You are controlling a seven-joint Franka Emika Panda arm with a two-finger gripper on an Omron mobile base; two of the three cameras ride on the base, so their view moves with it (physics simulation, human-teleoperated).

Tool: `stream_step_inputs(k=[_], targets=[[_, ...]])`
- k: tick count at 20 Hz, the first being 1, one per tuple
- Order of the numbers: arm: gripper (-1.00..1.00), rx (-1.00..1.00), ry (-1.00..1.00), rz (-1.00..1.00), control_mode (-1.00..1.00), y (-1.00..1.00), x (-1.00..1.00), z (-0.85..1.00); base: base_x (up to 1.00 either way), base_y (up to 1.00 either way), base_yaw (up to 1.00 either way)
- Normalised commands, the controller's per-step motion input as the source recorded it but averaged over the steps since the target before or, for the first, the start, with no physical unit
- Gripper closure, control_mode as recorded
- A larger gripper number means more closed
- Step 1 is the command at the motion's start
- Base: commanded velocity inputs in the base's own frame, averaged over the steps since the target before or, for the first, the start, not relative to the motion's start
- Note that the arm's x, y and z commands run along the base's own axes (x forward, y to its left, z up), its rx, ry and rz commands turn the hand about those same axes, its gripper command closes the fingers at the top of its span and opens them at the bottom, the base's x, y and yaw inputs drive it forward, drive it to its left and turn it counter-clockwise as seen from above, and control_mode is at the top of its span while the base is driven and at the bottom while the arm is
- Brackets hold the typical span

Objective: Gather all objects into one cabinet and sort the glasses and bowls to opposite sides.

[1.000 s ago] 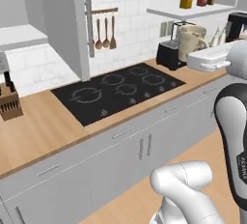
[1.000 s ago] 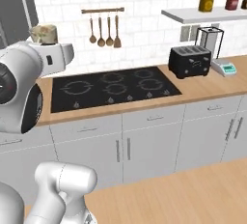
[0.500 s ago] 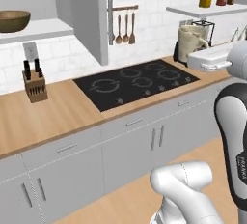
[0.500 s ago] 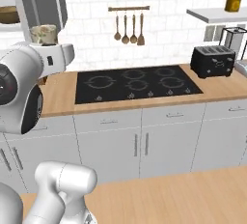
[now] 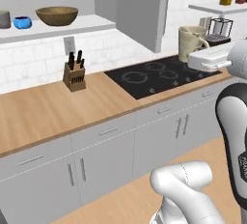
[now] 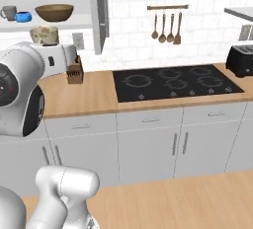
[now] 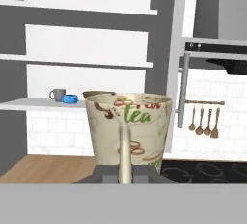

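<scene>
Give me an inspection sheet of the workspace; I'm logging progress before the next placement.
Surface: wooden counter with black cooktop.
Job's things: grey mug, blue bowl and wooden bowl on the open cabinet's shelf; cream mug carried.
Clutter: knife block, hanging utensils, toaster.
Grippers: gripper shut on cream mug.
Cables: nothing seen.
Surroundings: white tiled wall, grey drawers below.

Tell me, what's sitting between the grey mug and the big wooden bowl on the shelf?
The small blue bowl sits between the grey mug and the wooden bowl on the white shelf, seen in the right base view.
</scene>
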Motion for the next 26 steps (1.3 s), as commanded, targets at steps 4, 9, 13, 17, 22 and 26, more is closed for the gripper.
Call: stream_step_inputs(k=[4,9,13,17,22,26], targets=[[1.0,0.0,0.0,0.0,1.0,0.0,0.0,0.0,-0.09,0.83,-0.15],[1.0,0.0,0.0,0.0,1.0,0.0,0.0,0.0,0.25,0.83,-0.08],[1.0,0.0,0.0,0.0,1.0,0.0,0.0,0.0,0.52,0.75,-0.01],[1.0,0.0,0.0,0.0,1.0,0.0,0.0,0.0,0.64,0.49,0.03],[1.0,0.0,0.0,0.0,1.0,0.0,0.0,0.0,0.35,0.59,0.11],[1.0,0.0,0.0,0.0,1.0,0.0,0.0,0.0,-0.09,0.66,0.0]])
